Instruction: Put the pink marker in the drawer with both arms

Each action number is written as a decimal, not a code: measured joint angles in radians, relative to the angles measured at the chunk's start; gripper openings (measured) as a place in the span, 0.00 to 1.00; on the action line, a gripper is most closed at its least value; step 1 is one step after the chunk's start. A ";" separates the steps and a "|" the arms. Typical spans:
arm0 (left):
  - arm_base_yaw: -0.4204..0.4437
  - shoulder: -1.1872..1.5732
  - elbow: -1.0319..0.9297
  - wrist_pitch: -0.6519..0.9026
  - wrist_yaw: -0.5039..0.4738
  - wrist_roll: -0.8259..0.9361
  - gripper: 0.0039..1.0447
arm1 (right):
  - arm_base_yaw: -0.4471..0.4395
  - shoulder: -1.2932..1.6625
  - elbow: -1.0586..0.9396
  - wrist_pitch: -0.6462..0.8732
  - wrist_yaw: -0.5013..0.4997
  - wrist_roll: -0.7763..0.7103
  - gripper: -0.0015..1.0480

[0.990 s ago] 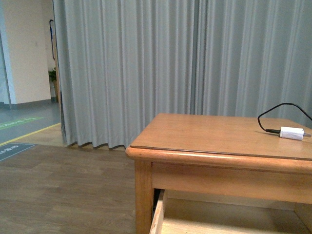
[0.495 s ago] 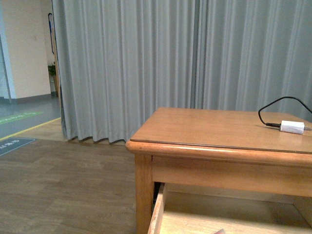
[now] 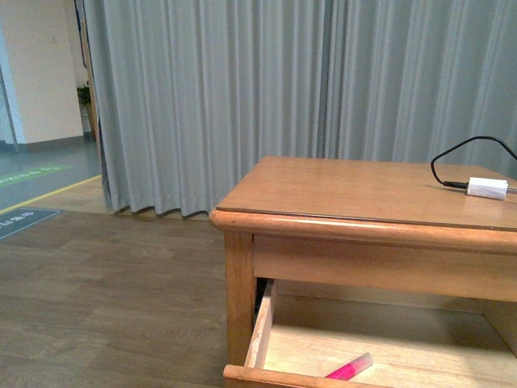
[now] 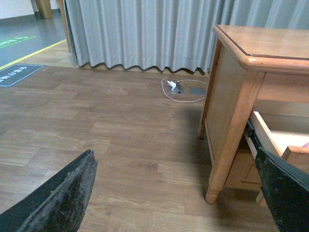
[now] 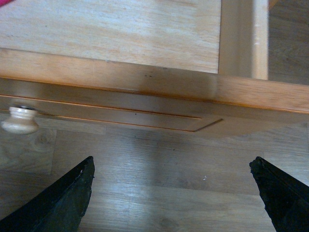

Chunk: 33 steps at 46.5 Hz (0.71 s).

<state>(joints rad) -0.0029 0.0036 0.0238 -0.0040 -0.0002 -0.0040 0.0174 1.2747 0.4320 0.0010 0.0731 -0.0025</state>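
Note:
The drawer (image 3: 260, 331) stands pulled open under the wooden table top. The pink marker (image 3: 349, 368) lies on its pale floor near the front rail. In the right wrist view the drawer's panelled front (image 5: 145, 106) and round knob (image 5: 19, 120) lie below the camera, and a pink tip of the marker (image 5: 4, 2) shows at the picture's corner. My right gripper (image 5: 171, 193) is open and empty over the floor in front of the drawer. My left gripper (image 4: 176, 193) is open and empty above the floor beside the table leg (image 4: 227, 140). Neither arm shows in the front view.
A white plug block (image 3: 487, 187) with a black cable lies on the table top (image 3: 339, 194). Grey curtains hang behind. A floor socket with a white cable (image 4: 176, 87) sits on the wood floor near the curtain. The drawer's side rail (image 4: 263, 137) juts out past the leg.
The front view has shifted, so the table sits higher in the picture. More of the open drawer shows and the pink marker has come into view.

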 joint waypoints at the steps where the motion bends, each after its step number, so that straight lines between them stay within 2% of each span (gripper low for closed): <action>1: 0.000 0.000 0.000 0.000 0.000 0.000 0.94 | 0.002 0.025 -0.002 0.026 0.002 -0.003 0.92; 7: 0.000 0.000 0.000 0.000 0.000 0.000 0.94 | 0.010 0.160 -0.009 0.189 0.009 0.000 0.92; 17: 0.000 0.000 0.000 0.000 0.000 0.000 0.94 | 0.003 0.400 0.006 0.585 0.045 0.003 0.92; 27: 0.000 0.000 0.000 0.000 0.000 0.000 0.94 | -0.017 0.546 0.105 0.762 0.060 0.001 0.92; 33: 0.000 0.000 0.000 0.000 0.000 0.000 0.94 | -0.020 0.627 0.169 0.812 0.057 -0.012 0.92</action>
<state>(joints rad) -0.0029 0.0036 0.0238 -0.0040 -0.0002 -0.0044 -0.0025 1.9015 0.6006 0.8131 0.1303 -0.0147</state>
